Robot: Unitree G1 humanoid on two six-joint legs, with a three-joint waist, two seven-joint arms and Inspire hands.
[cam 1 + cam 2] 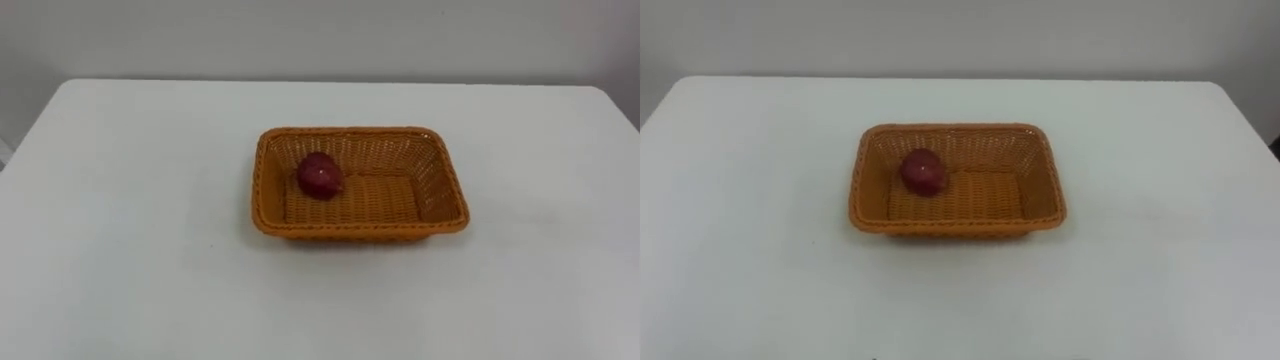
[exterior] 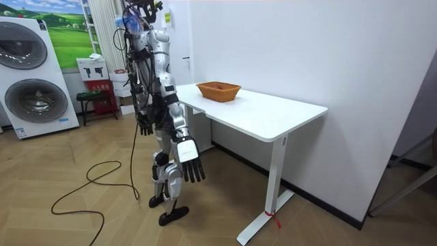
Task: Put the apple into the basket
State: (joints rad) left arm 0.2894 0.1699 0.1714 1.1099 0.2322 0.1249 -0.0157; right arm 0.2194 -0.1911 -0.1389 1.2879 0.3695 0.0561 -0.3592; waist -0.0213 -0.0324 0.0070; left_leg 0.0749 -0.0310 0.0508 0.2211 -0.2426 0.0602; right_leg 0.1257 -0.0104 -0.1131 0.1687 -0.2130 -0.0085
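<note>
The red apple (image 1: 320, 176) is seen in the wicker basket (image 1: 441, 186), at its ten o'clock corner. It is judged firm, smooth and light, best cupped round its middle. Left hand (image 2: 145, 127) and right hand (image 2: 192, 169) are hung low, fingers slack, nothing held

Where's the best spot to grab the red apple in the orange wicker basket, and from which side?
Grip the round red apple across its widest middle, coming straight down from above: the raised walls of the rectangular orange wicker basket block side approaches.
</note>
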